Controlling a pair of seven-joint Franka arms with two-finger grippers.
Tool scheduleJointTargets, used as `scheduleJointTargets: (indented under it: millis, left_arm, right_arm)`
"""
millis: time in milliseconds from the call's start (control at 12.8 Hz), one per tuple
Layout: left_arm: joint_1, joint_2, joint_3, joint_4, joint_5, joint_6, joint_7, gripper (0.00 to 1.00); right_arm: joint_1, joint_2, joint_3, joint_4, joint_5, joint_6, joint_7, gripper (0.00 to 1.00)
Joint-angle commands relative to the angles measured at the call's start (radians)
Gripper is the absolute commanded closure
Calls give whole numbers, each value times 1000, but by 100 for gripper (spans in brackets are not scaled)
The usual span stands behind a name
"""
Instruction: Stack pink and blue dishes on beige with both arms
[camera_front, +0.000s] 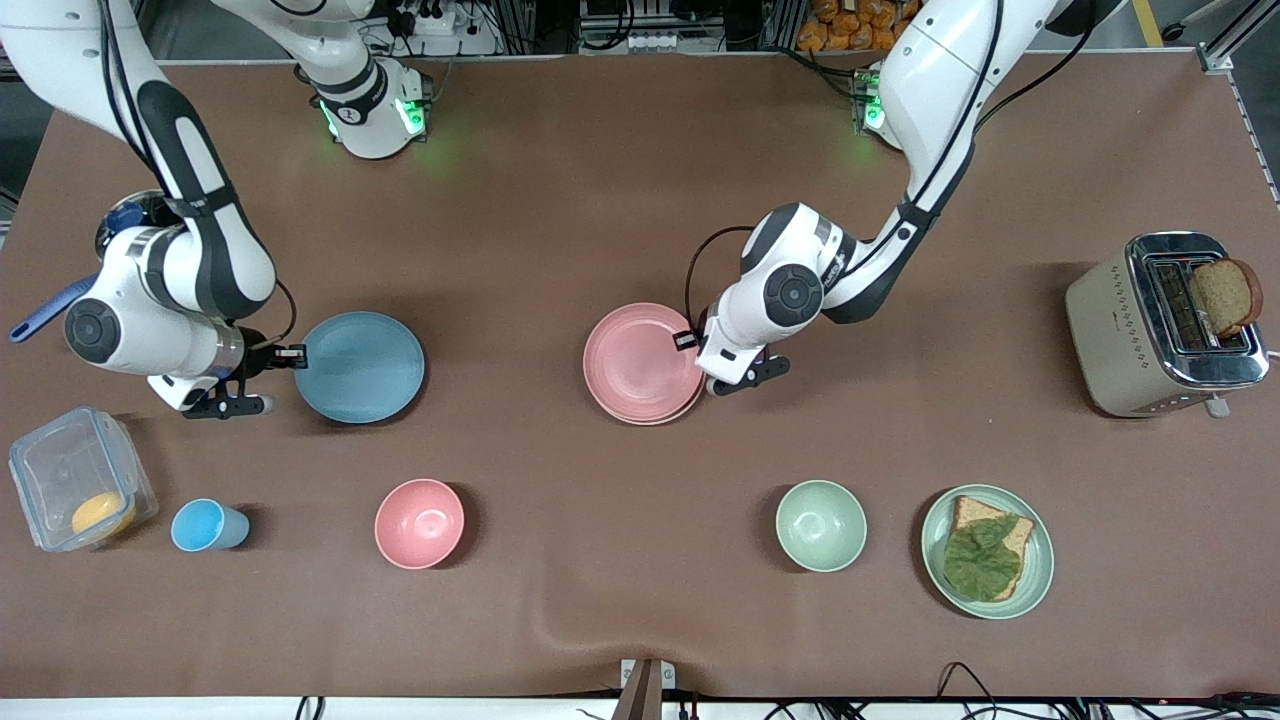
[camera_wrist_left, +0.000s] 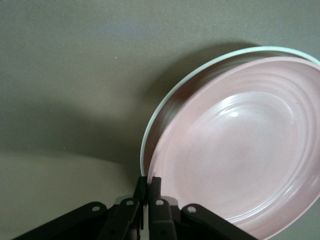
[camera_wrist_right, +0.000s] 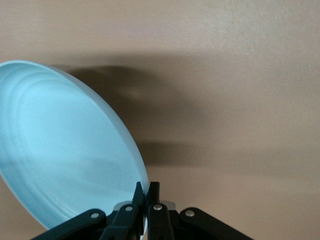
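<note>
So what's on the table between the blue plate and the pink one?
Nothing: the front view shows only bare brown table between the blue plate and the pink plate.

I see open counter (camera_front: 520, 250) across the middle of the frame, between the blue plate (camera_front: 360, 367) and the pink plate (camera_front: 640, 362). Lower down, a cup (camera_front: 208, 526), pink bowl (camera_front: 420, 524) and green bowl (camera_front: 821, 526) stand in a row, with gaps between them.

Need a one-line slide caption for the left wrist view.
Left gripper pinches the pink plate by its rim, over the beige plate beneath.
</note>
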Motion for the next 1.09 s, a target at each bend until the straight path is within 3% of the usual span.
scheduleJointTargets:
  millis: [0, 234, 389, 623, 1012]
  left_arm:
    - [-12, 14, 10, 19, -3, 7, -48, 1]
    - [5, -13, 11, 42, 20, 1, -62, 0]
    - [28, -94, 34, 42, 47, -34, -60, 0]
    - [159, -270, 37, 44, 191, -218, -53, 0]
    - [340, -511, 40, 45, 215, -465, 134, 0]
  right_arm:
    - [23, -57, -1, 22, 7, -88, -4, 100]
    - [56, -90, 1, 78, 28, -201, 9, 100]
    - [79, -85, 1, 87, 99, -196, 6, 100]
    - [185, -68, -4, 111, 296, -164, 11, 100]
    - [322, -4, -2, 111, 448, -67, 167, 100]
